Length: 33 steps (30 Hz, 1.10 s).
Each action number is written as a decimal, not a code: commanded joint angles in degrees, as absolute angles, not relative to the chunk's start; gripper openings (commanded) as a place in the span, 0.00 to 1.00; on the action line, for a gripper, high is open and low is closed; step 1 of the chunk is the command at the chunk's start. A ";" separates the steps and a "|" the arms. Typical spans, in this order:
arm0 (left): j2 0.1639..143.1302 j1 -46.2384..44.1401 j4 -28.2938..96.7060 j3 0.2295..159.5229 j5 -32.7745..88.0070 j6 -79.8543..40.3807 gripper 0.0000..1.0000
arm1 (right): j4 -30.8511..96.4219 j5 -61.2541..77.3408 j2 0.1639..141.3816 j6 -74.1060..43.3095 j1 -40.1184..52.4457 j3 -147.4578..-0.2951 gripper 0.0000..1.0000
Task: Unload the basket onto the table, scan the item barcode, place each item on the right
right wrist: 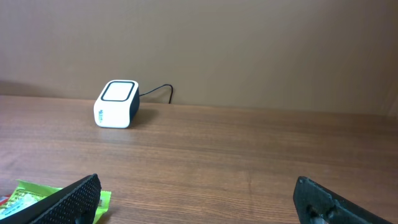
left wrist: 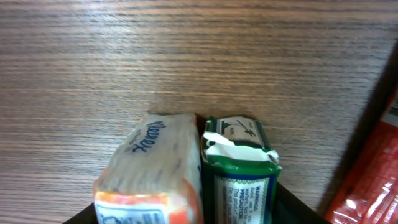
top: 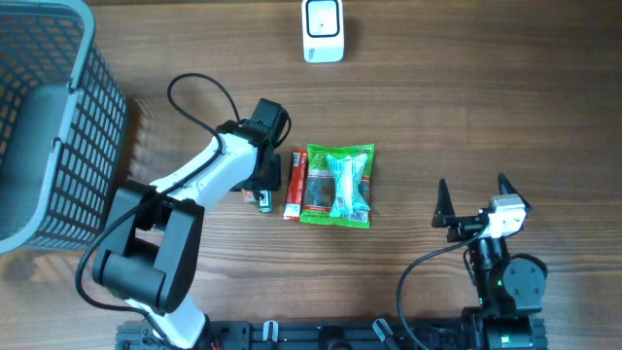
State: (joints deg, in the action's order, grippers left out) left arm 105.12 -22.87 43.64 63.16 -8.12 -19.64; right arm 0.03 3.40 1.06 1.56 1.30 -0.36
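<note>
Kleenex pack (left wrist: 155,165) is right at the left jaws, pressed side by side against a green carton (left wrist: 239,171). Both look to be down on the table (top: 437,107) under the left wrist, near the middle. I can't tell if those jaws are actually clamped on either one, because the wrist view only shows dark edges at the bottom corners. The right jaws stand wide apart with nothing between them, parked well off to the side.

My worry is that the two are touching, so a squeeze could catch both at once. It could also pinch just the soft pack, which might fold and slip out. The pack is crinkly film over tissue and looks squashy. The carton is stiff card with a torn flap on top that could snag.

Just beside them lies a thin, glossy red packet (top: 294,185), and right up against it a green bag (top: 337,185) of shiny film, flat and pillowy. The scanner (top: 323,29) — a small white block with a framed window on top — is well apart at the far edge, so a loose grip has a long carry to fail on. A grey lattice basket (top: 49,126) sits off to the left.
</note>
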 commanded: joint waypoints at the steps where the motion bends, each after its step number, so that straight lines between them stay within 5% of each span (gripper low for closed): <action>1: 105.67 -22.98 43.72 63.00 -9.87 -18.24 0.67 | -0.10 2.90 0.80 1.10 1.10 -0.30 1.00; 15: 92.27 -22.98 50.76 72.66 -8.43 -19.38 0.90 | -0.10 2.90 0.80 1.08 1.10 -0.30 1.00; 22: 89.38 -22.98 54.15 72.60 -8.45 -25.21 0.90 | -0.10 2.90 0.80 1.10 1.10 -0.30 1.00; 24: 89.41 -22.98 55.09 72.49 -8.43 -26.24 0.81 | -0.12 2.90 0.80 1.13 1.10 -0.30 1.00; 29: 89.41 -22.98 55.00 72.31 -6.33 -26.24 0.10 | -0.10 2.90 0.80 1.10 1.10 -0.30 1.00; 33: 89.45 -22.98 53.69 72.31 -4.73 -30.06 0.04 | -0.10 2.90 0.80 1.13 1.10 -0.30 1.00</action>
State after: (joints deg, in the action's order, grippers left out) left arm 89.34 -22.87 54.78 72.29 -6.52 -26.39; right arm 0.03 3.40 1.06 1.56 1.30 -0.36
